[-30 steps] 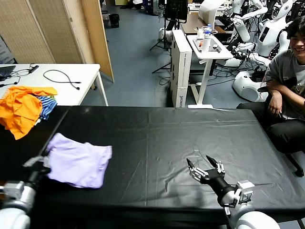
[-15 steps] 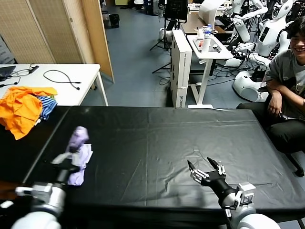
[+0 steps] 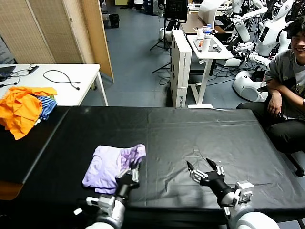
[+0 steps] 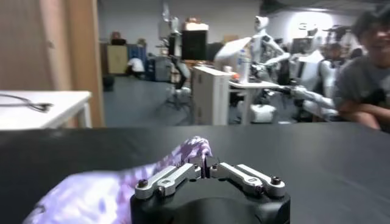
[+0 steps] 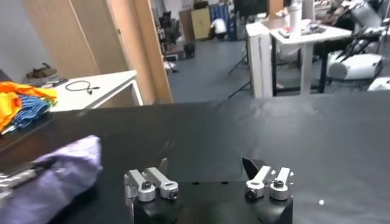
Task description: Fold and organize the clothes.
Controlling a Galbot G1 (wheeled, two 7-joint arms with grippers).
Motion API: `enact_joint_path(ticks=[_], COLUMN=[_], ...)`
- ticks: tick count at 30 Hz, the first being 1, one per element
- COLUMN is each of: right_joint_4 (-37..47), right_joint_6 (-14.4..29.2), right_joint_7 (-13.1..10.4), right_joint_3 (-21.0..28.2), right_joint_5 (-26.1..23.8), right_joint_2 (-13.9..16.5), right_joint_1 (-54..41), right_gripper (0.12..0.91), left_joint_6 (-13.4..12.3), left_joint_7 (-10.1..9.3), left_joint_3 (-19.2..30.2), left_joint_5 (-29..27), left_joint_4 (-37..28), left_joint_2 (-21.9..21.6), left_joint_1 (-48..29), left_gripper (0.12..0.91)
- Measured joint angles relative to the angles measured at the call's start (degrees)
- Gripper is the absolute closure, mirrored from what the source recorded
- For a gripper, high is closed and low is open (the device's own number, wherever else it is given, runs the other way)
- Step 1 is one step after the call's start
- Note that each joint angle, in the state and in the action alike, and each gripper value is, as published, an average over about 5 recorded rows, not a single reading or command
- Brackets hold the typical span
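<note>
My left gripper (image 3: 133, 174) low at near table (image 3: 190, 129) edge, fingertips pinched together at edge of lavender T-shirt (image 3: 112, 164); whether fabric is caught between them, I can't tell. Shirt lies folded over on black table, left of centre. My right gripper (image 3: 206, 171) spread wide, empty, well apart.

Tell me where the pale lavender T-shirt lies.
Head view: the pale lavender T-shirt lies bunched on the black table, left of centre, beside the left gripper.
</note>
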State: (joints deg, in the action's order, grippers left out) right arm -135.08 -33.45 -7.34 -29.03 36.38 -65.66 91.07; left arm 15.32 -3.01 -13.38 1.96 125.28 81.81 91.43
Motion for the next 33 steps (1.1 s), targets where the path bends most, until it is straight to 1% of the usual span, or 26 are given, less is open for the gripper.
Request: enact_joint_path(ticks=[1,3,4,7,8,10,13,16,20,25,28,33], right_joint_4=[0.0,0.2,0.4,1.1,1.3,2.0,3.2,4.9,7.8,11.9,14.2,17.1], right_joint_6=[-0.8,-2.2,-2.7,-4.3,-4.8,-5.7,-6.3,-6.5,-6.5,-6.4,-6.4,-6.5], right_joint_7=[-0.3,-0.9,-1.2,-1.7,-1.7,-1.9,-2.3,-2.6,-3.0,-3.1,-2.9,-2.5], right_joint_3=[0.4,1.3,1.7,3.0,3.5,4.6,6.4,8.5,11.7,15.2,16.9,19.4], right_joint_5=[1.3,3.9,5.2,9.0,10.2,12.5,15.0,16.0,16.0,14.5,13.5,12.6], right_joint_2=[0.3,0.8,1.1,1.6,1.7,1.6,1.0,0.4,-0.8,-3.1,-4.6,-6.7], right_joint_1=[-0.2,-0.8,-1.1,-2.3,-2.8,-3.9,-5.7,-7.4,-10.0,-13.3,-14.9,-17.0], right_gripper=[0.118,0.118,0.118,0.118,0.118,0.118,0.118,0.118,0.118,0.129,0.185,0.307], left_joint_6=[-0.4,-1.2,-1.6,-2.6,-2.9,-3.1,-3.0,-3.1,-3.4,-3.6,-3.7,-3.8], left_joint_7=[0.35,1.14,1.53,2.61,2.81,2.81,2.23,1.98,1.89,1.82,1.81,1.75], left_joint_3=[0.5,1.1,1.2,0.7,0.3,-0.8,-3.2,-5.7,-7.9,-9.6,-10.6,-11.8], left_joint_5=[-0.7,-1.5,-1.7,-1.2,-0.9,0.4,2.4,2.9,2.4,1.6,1.4,1.3], left_joint_4=[-0.2,-0.4,-0.3,0.4,0.9,1.7,2.8,3.6,4.4,5.5,6.1,7.1], left_joint_2=[0.0,-0.3,-0.6,-1.8,-2.2,-3.1,-4.2,-5.0,-4.8,-3.8,-3.2,-2.6], left_joint_1=[0.1,0.3,0.4,0.5,0.4,-0.1,-0.8,-0.9,-0.3,0.7,1.4,2.2], left_gripper=[0.635,0.521,0.446,0.266,0.218,0.152,0.127,0.124,0.123,0.123,0.123,0.123])
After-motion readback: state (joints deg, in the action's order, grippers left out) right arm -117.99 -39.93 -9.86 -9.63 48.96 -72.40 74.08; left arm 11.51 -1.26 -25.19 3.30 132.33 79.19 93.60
